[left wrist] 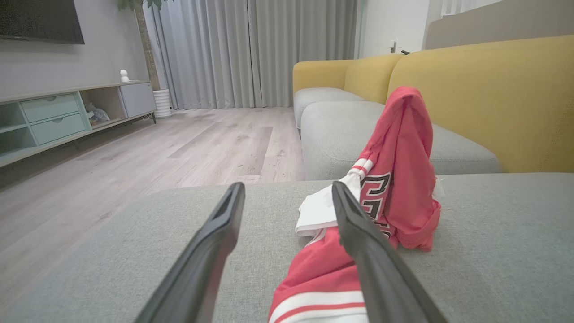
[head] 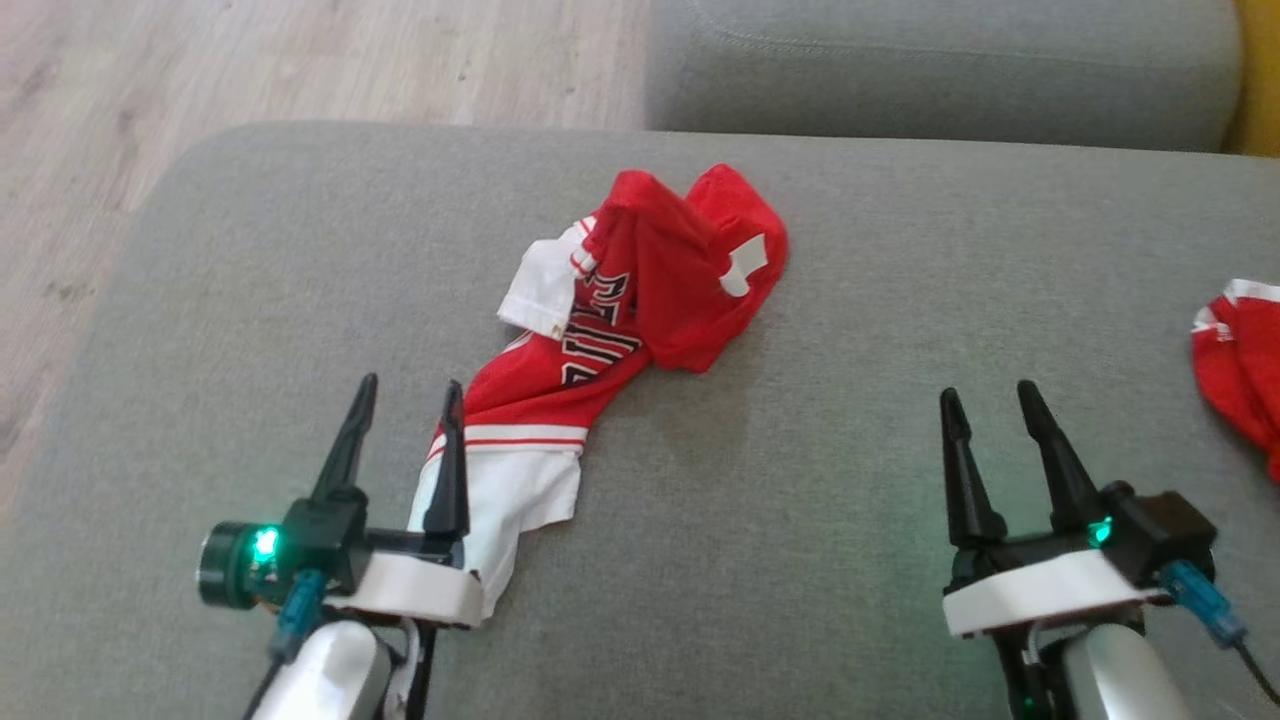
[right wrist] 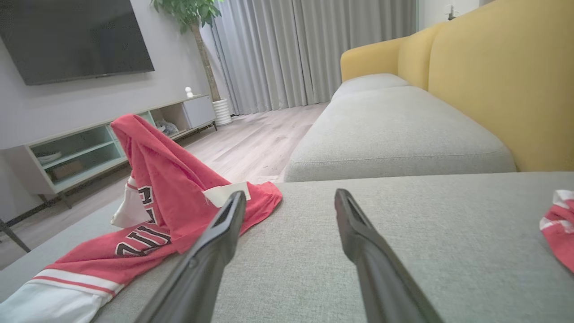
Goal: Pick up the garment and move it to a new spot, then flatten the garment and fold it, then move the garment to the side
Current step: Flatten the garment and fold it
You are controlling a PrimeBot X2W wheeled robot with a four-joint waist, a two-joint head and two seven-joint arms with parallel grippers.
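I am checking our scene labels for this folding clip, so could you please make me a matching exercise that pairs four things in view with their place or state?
Column one:
1. left gripper
2. right gripper
3. garment
4. second red cloth

Column two:
A. at the head view's right edge
B. open, over bare grey cushion
C. open, at the garment's near white end
D. crumpled, with a peak standing up, mid-cushion

Pairs: 1-C, 2-B, 3-D, 4-A.
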